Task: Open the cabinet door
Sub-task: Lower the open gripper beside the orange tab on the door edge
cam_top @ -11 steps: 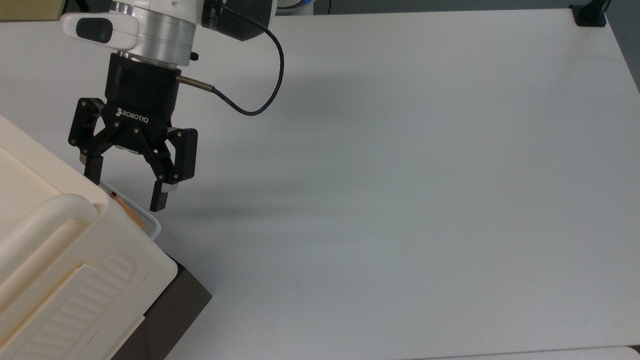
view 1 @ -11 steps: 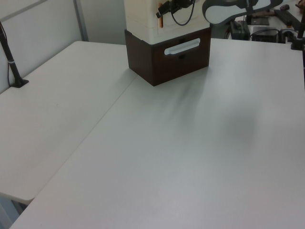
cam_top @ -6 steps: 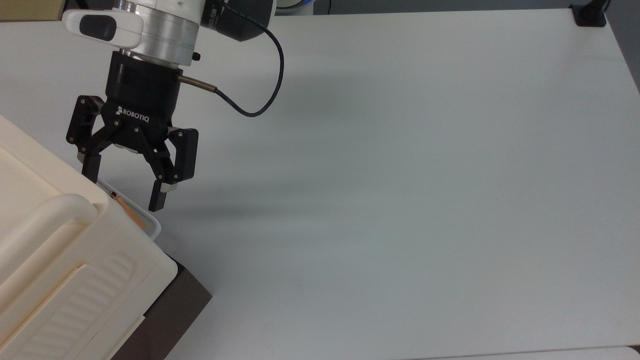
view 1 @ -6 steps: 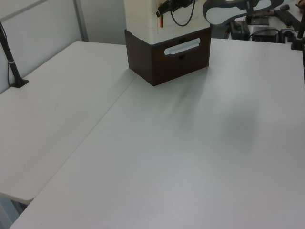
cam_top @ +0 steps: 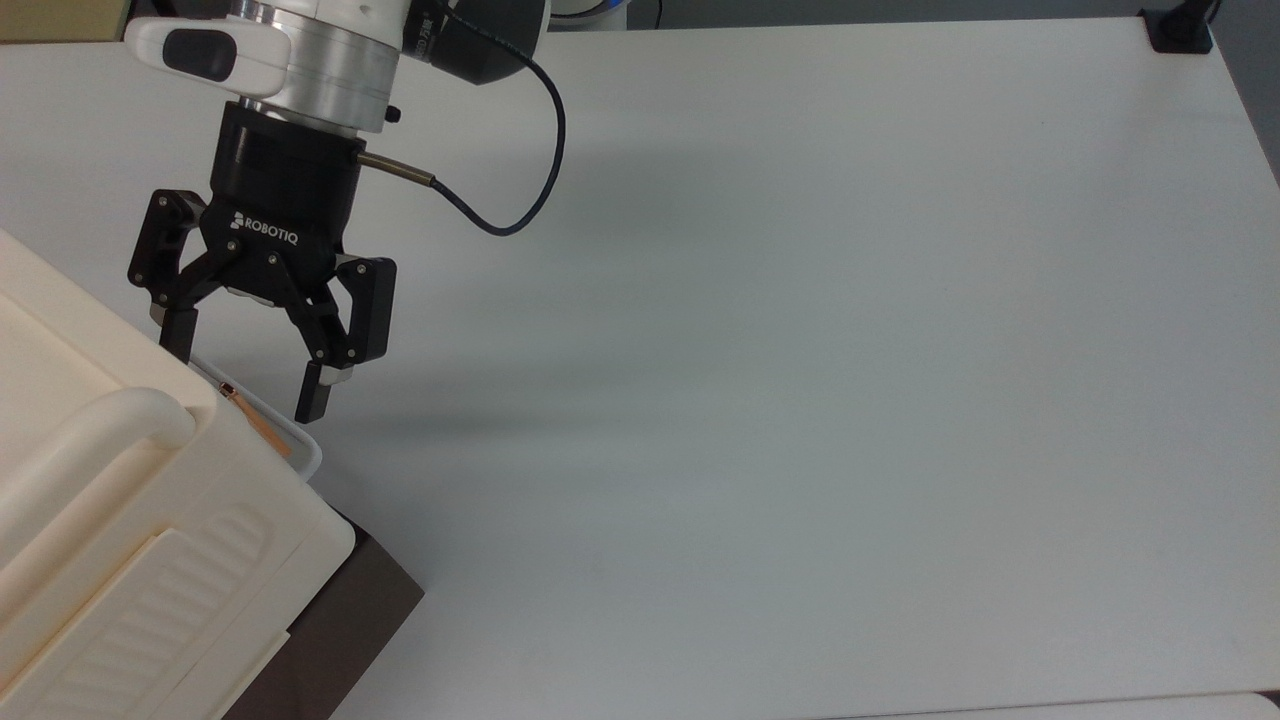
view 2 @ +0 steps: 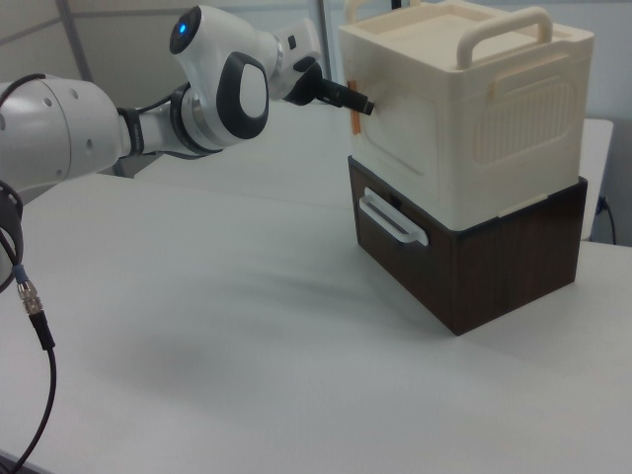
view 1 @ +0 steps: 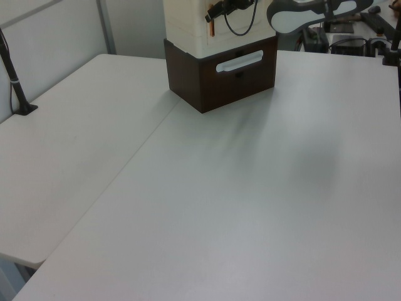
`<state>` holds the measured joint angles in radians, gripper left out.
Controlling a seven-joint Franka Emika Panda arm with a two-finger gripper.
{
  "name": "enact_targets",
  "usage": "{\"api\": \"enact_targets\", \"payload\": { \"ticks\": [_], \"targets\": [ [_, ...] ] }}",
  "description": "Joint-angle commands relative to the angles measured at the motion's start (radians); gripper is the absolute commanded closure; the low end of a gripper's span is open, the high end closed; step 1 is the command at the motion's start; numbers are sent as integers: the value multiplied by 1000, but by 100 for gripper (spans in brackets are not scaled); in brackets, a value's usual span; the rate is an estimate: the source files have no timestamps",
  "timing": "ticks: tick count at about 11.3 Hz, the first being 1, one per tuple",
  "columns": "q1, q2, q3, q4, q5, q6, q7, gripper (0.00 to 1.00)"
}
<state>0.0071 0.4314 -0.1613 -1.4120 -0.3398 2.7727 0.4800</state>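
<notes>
Since a second ago the black two-finger gripper is sitting slightly higher, still beside the cabinet edge; nothing else is shifting.

Nearest in the right view, the white tabletop is lying bare. Behind it the dark brown wooden drawer box is standing with its pale bar handle facing the right view's left; the drawer is sitting shut, contents hidden.

On top of it the cream plastic cabinet is resting, its thick rounded cream handle bar arching over the top and its ribbed cream side panel facing the right view's right. The flat cream cabinet door is sitting flush on the face toward the arm, closed, interior unseen. Its orange-brown handle strip is running along the door's edge.

The gripper's fingers are spreading wide apart, straddling that handle edge and holding nothing; contact cannot be told. In the left view the gripper is hanging at the cabinet's upper corner. Farthest back, the white-and-grey arm is reaching in from the right view's left.
</notes>
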Motion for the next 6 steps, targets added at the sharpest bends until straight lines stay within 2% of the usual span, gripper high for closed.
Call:
{"api": "enact_targets", "payload": {
  "ticks": [1,6],
  "targets": [
    [7,9,-14,7,-36,30,29,0],
    [4,9,-18,7,-48,30,29,0]
  ]
}}
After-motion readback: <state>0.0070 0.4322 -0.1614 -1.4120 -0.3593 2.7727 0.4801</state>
